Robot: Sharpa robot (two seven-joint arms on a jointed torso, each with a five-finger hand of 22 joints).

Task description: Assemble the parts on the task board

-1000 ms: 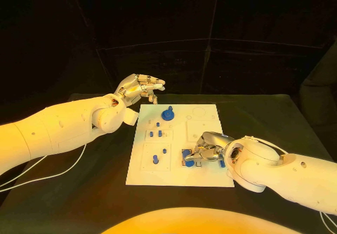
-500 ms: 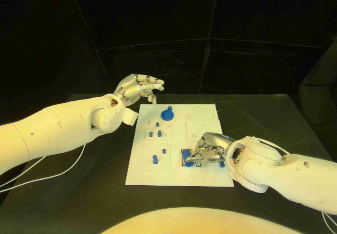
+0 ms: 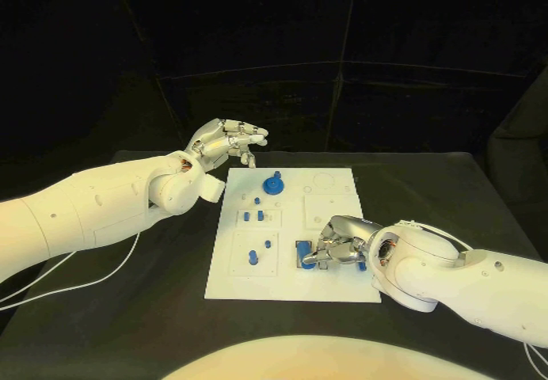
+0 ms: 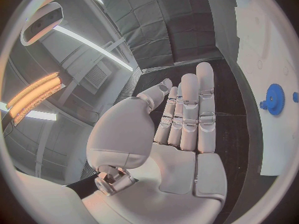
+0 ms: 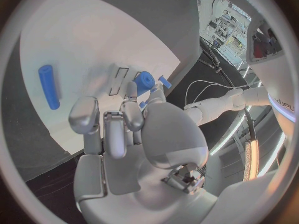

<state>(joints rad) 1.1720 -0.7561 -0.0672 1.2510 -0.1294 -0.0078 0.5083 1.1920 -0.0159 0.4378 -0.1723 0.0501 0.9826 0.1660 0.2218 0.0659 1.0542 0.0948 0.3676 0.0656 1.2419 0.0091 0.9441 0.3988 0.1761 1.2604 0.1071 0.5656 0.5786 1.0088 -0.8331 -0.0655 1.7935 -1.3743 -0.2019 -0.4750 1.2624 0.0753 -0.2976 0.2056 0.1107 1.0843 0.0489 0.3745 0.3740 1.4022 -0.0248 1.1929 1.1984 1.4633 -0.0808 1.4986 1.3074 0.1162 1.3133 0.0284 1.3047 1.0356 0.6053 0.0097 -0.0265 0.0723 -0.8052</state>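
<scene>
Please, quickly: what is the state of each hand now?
Left hand: open, holding nothing, raised beside the task board.
Right hand: on blue parts; grip cannot be told.

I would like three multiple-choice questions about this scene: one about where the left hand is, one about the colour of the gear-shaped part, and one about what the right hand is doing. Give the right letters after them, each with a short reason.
1. Where is the left hand?
A. raised beyond the far left corner of the task board
B. flat on the board's near edge
C. under the table

2. What colour is the gear-shaped part?
A. red
B. blue
C. green

3. What is the state of the right hand?
A. lifted high, holding nothing
B. resting on the bare table
C. down on the board, fingers at a blue part

Answers:
1 A: the left hand hangs past the far left corner of the task board.
2 B: the gear-shaped part is blue.
3 C: the right hand sits low on the board, fingers around a blue part.
</scene>
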